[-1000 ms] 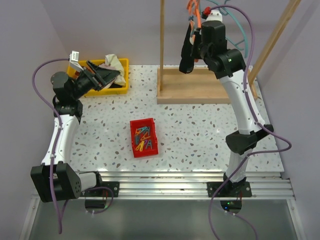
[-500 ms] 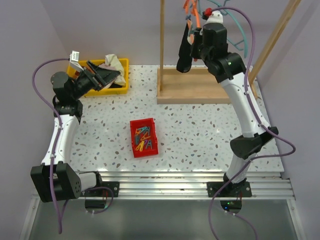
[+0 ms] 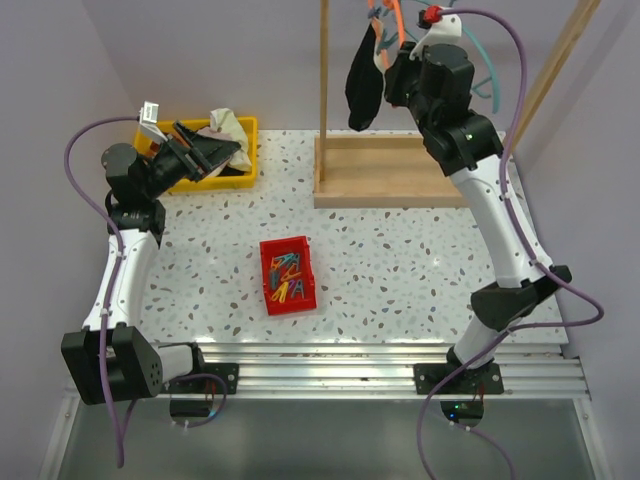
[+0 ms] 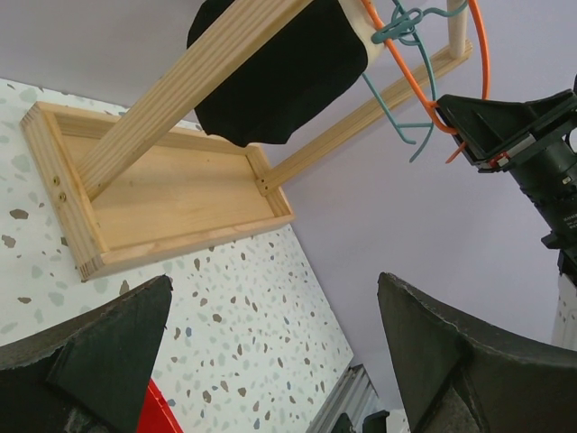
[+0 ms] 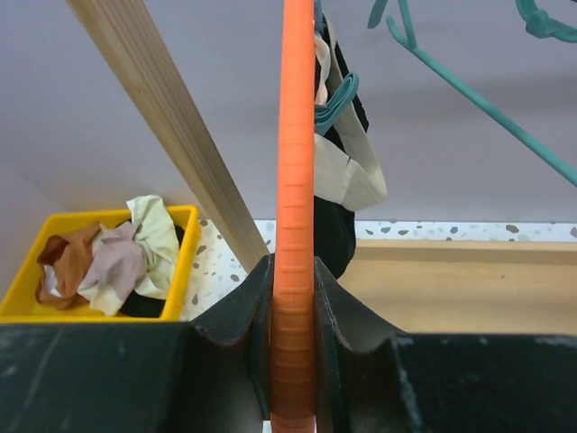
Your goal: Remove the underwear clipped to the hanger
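Two pieces to track: the black underwear point(image 3: 362, 85) hangs clipped high at the far rack point(image 3: 324, 110), and the rust-brown underwear point(image 5: 61, 257) lies in the yellow bin point(image 3: 251, 150) far left. The right gripper point(image 5: 293, 307) clamps the orange hanger point(image 5: 295, 135), while the left gripper point(image 4: 270, 361) gapes wide near the bin.

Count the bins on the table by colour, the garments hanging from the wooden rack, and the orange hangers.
Yellow bin: 1
Red bin: 1
Hanging black garment: 1
Orange hanger: 1
Total: 4
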